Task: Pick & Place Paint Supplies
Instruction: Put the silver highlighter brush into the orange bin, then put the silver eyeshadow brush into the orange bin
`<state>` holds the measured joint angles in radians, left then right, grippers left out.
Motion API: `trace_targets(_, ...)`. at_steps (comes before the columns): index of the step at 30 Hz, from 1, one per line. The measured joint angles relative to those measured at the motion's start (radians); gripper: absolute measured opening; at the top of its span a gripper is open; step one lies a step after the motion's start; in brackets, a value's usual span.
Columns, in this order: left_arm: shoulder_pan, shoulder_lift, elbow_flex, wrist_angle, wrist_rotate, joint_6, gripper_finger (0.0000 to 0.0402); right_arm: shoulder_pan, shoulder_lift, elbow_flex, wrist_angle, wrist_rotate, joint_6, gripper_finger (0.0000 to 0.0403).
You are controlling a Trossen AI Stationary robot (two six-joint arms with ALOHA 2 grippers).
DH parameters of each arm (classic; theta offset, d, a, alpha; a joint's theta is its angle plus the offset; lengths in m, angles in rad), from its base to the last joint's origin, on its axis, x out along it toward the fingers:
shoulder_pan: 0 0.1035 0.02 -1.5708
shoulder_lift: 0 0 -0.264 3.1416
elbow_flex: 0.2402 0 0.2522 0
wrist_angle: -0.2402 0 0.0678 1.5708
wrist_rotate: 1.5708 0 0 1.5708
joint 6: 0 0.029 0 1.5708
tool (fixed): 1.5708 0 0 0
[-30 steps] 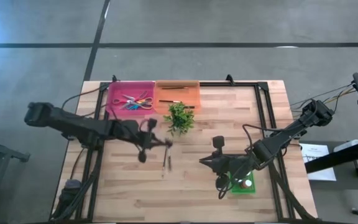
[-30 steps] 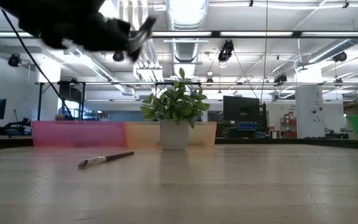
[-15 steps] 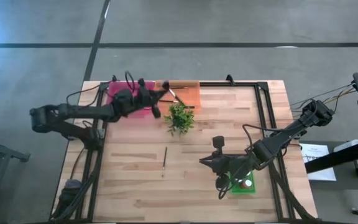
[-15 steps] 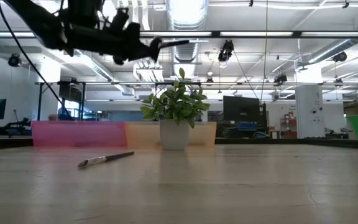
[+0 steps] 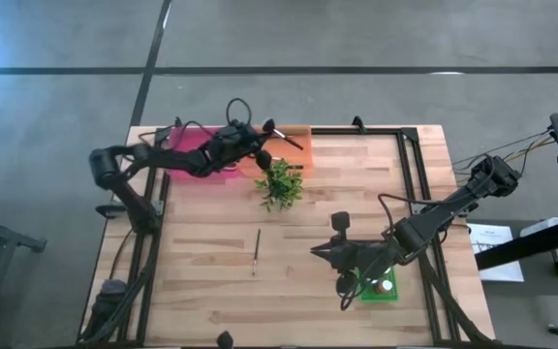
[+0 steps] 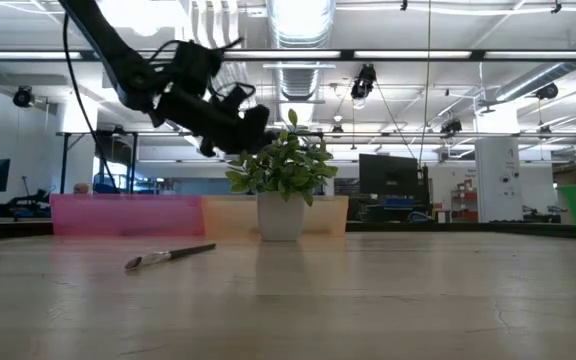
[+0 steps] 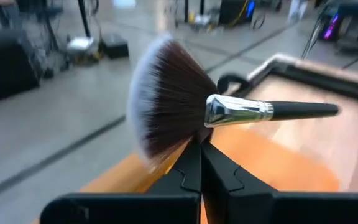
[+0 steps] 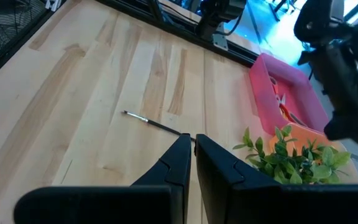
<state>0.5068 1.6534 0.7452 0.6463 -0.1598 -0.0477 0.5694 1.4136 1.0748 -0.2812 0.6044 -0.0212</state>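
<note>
A fan brush with a fluffy brown head, silver collar and dark handle is in my left gripper, which is shut on it above the orange bin, at the table's far edge. In the low view this gripper hangs high beside the plant. A second thin dark brush lies flat on the wood. My right gripper is shut and empty, near a green tray that holds a white-capped bottle. My left gripper pinches the fan brush between its two fingertips at the silver collar, right where the bristles start. The brush lies across the fingers, roughly level, and is lifted clear above the orange bin. The handle sticks out to one side.
A leafy potted plant stands just near of the bins. The pink bin, left of the orange one, holds scissors and small tools. Bare wood lies around the loose brush. Black frame rails run along the table's left and right sides.
My left gripper has carried the fan brush from above the table's middle toward the far edge, to above the orange bin, turning as it went. It stayed shut on the brush. The thin brush on the table has not moved.
</note>
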Motion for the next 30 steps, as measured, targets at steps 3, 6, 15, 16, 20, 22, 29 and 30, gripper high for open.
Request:
trace_targets(3,-0.001,0.027,0.036,-0.085,-0.01,-0.007,0.0,0.0,0.0,0.0,-0.001,0.0,0.0,0.0022)
trace_targets(6,-0.001,0.027,0.05,-0.153,-0.019,-0.009,0.0,0.0,0.0,0.0,-0.005,0.0,0.001,0.0022)
trace_targets(15,0.002,0.012,0.048,-0.304,-0.025,-0.009,0.0008,0.0,0.0,0.0,-0.006,0.0,0.004,0.0022)
trace_targets(16,0.002,0.012,0.048,-0.303,-0.025,-0.009,0.0016,0.0,0.0,0.0,-0.006,0.0,0.004,0.0022)
trace_targets(20,0.003,0.012,0.048,-0.302,-0.025,0.023,0.0057,0.0,0.0,0.0,-0.007,0.0,0.004,0.0022)
trace_targets(22,0.003,0.012,0.048,-0.301,-0.036,0.039,0.0078,0.0,0.0,0.0,-0.007,0.0,0.004,0.0022)
trace_targets(29,0.003,-0.005,0.048,-0.327,-0.058,0.089,0.0124,-0.001,0.0,0.0,-0.007,0.0,0.004,0.0022)
trace_targets(30,0.003,-0.019,0.048,-0.351,-0.057,0.106,0.0127,-0.001,0.0,0.0,-0.007,0.0,0.004,0.0022)
